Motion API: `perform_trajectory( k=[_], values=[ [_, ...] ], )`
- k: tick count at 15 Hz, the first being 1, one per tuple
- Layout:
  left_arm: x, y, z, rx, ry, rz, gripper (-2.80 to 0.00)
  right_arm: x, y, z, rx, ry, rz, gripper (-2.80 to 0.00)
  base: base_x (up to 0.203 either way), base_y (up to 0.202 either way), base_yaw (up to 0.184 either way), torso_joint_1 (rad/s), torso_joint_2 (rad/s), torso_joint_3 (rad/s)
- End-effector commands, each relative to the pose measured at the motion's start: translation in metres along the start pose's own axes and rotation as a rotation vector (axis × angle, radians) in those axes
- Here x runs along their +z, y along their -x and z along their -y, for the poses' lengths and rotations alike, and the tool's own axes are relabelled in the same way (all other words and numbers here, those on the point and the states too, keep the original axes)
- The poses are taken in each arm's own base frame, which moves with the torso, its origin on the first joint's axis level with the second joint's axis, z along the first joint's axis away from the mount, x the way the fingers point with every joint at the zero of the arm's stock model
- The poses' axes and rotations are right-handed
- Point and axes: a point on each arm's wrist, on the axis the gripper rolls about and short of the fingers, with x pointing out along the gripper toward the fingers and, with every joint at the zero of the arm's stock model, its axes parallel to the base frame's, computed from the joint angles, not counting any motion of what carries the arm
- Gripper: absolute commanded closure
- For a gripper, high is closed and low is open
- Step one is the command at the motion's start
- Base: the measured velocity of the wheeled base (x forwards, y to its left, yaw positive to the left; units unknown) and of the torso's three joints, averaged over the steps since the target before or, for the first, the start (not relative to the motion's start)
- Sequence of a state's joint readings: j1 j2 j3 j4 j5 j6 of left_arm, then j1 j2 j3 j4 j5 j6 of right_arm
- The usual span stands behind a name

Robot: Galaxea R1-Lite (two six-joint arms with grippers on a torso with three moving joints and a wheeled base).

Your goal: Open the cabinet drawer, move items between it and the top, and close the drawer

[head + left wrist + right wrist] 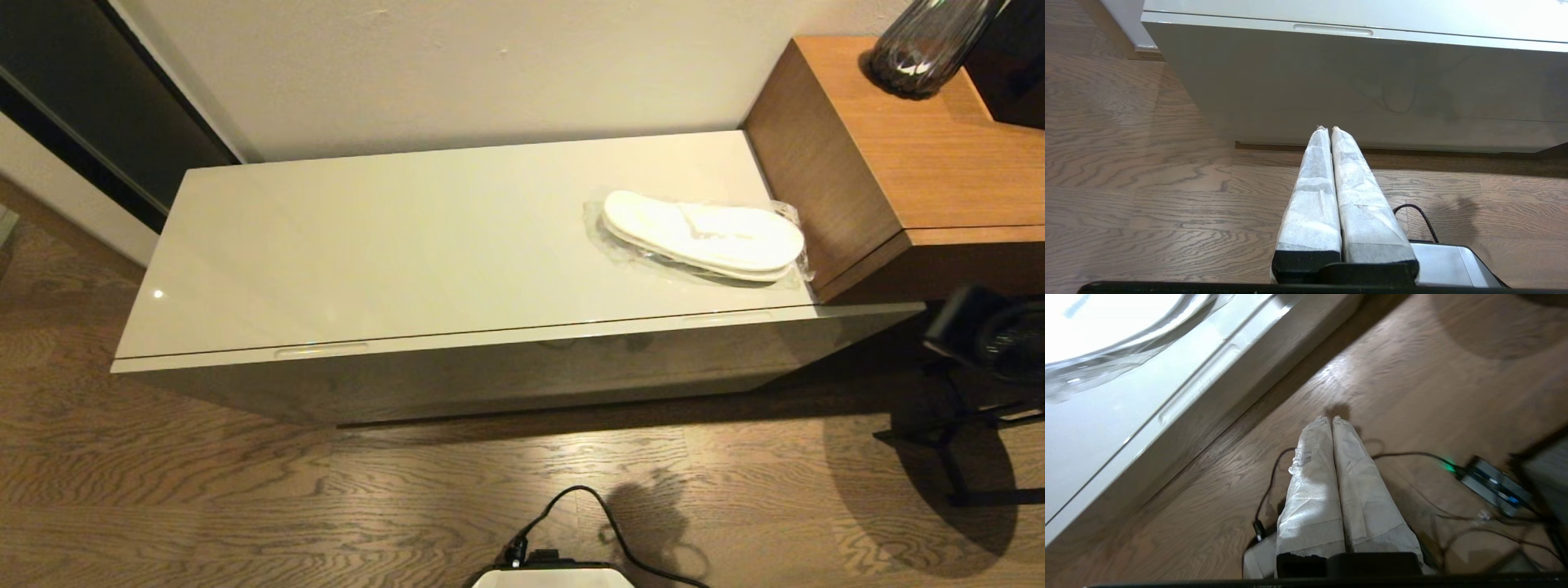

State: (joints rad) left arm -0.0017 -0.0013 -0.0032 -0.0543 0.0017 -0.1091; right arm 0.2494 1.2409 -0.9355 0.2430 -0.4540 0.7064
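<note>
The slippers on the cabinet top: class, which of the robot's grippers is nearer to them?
Right. The right gripper hangs over the floor just off the cabinet's front edge, close beside the wrapped slippers. The left gripper faces the cabinet front below the far handle recess.

Glossy cream-white top (424,245), clear-plastic-wrapped slippers (704,235), matt grained wood floor (245,498), brown wooden block (922,155).
</note>
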Motion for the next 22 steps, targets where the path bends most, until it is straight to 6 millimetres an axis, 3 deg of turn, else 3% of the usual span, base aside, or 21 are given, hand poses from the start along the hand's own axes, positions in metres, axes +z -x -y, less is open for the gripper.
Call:
perform_trajectory(
  k=[1,3,5,6,8,10,12,14,16,19,22],
  values=[
    [0.000,0.000,0.000,0.000,0.001,0.000,0.00,0.003,0.118,0.074,0.047,-0.043,0.074,0.00,0.000,0.000,0.000,0.000,0.00,0.000],
    [0.000,0.000,0.000,0.000,0.001,0.000,0.00,-0.020,0.191,0.137,-0.028,-0.004,0.032,0.00,0.000,0.000,0.000,0.000,0.00,0.000],
    [0.000,0.000,0.000,0.000,0.001,0.000,0.00,-0.053,0.245,0.183,-0.045,0.020,0.077,0.00,0.000,0.000,0.000,0.000,0.00,0.000],
    [0.000,0.000,0.000,0.001,0.001,0.000,0.00,-0.070,0.261,0.200,-0.041,0.026,0.111,0.00,0.000,0.000,0.000,0.000,0.00,0.000],
    [0.000,0.000,0.000,0.000,0.001,0.000,0.00,-0.084,0.283,0.214,-0.022,-0.035,0.164,0.00,0.000,0.000,0.000,0.000,0.00,0.000],
    [0.000,0.000,0.000,0.000,0.001,0.000,0.00,-0.087,0.288,0.208,-0.047,-0.032,0.156,0.00,0.000,0.000,0.000,0.000,0.00,0.000],
    [0.000,0.000,0.000,0.000,0.001,0.000,0.00,-0.106,0.295,0.200,-0.018,0.025,0.153,0.00,0.000,0.000,0.000,0.000,0.00,0.000],
    [0.000,0.000,0.000,0.002,0.001,0.000,0.00,-0.135,0.294,0.218,0.042,0.100,0.182,0.00,0.000,0.000,0.000,0.000,0.00,0.000],
    [0.000,0.000,0.000,0.000,0.001,0.000,0.00,-0.164,0.276,0.233,0.018,0.152,0.171,0.00,0.000,0.000,0.000,0.000,0.00,0.000],
    [0.000,0.000,0.000,0.002,0.001,0.000,0.00,-0.167,0.270,0.234,0.039,0.174,0.134,0.00,0.000,0.000,0.000,0.000,0.00,0.000],
    [0.000,0.000,0.000,0.000,0.001,0.000,0.00,-0.165,0.288,0.237,0.088,0.171,0.220,0.00,0.000,0.000,0.000,0.000,0.00,0.000]
  ],
)
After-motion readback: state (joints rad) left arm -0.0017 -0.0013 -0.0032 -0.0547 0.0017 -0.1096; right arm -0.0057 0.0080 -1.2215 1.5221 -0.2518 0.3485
